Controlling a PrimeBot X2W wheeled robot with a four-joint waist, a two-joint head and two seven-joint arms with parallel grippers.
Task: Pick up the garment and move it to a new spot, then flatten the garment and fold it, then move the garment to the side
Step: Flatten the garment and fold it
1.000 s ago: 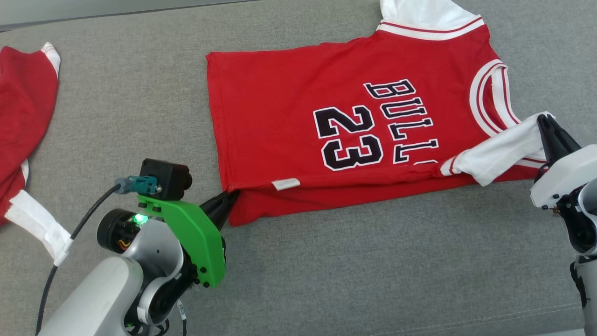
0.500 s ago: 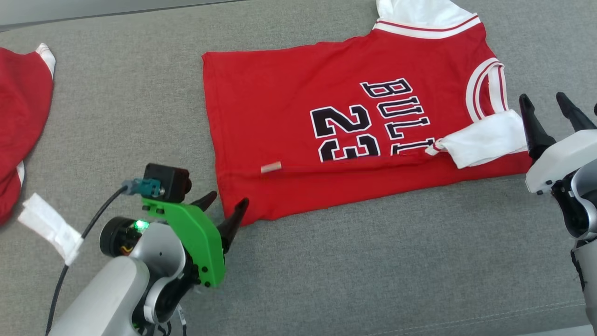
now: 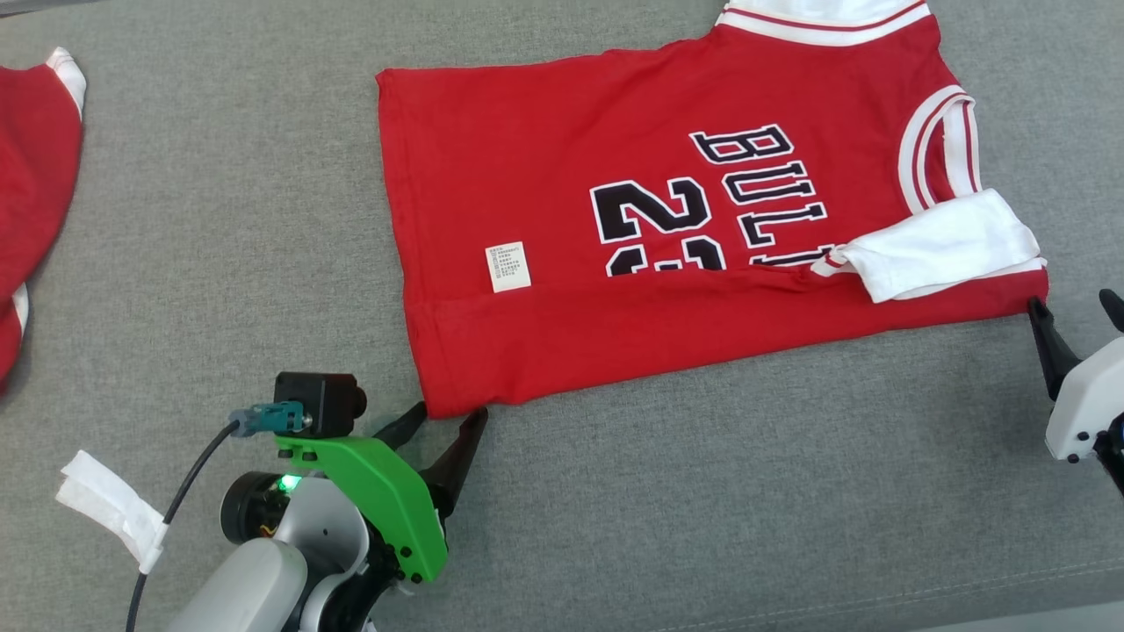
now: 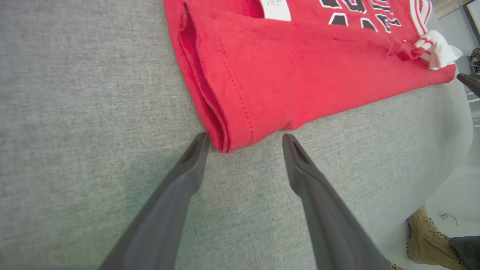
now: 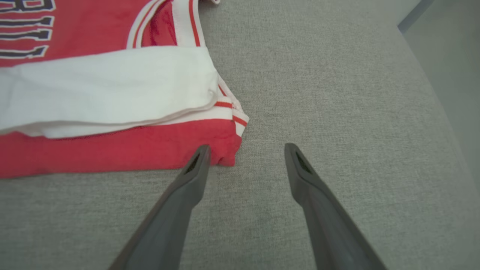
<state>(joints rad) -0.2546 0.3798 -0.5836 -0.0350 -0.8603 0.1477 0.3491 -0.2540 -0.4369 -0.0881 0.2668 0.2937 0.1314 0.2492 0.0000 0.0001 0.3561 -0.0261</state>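
A grey cloth-covered desk (image 3: 702,491) carries everything. On it the red jersey (image 3: 544,175) lies flat from the centre of the head view out toward 1 and 2 o'clock, hem end at 9 o'clock and neck end at 3. Its near long side is turned over onto itself, so the bottom of the number is covered. A second red garment (image 3: 35,175) sits well apart at 9 o'clock.

The left gripper (image 3: 450,410) is at 7 o'clock with fingers spread and holding nothing. The folded hem corner lies just ahead of its tips, and the wrist view shows one tip just beside the fold. The right gripper (image 3: 1073,303) is at 4 o'clock, also spread and empty, one tip at the jersey's near shoulder corner.

The white sleeve (image 3: 944,241) lies folded across the shoulder end at 3 o'clock, and a small white label (image 3: 508,266) shows just beyond the edge of the turned-over strip.

The jersey looks light, thin and limp. It likely has no stiffness to carry a fold, so it should sag between two holds and slide apart layer from layer. Dragging it over the cloth desk would probably wrinkle it. The best holds seem to be the two near corners, pinched through every layer, with the loose sleeve trapped or watched, since it may flop open when lifted.
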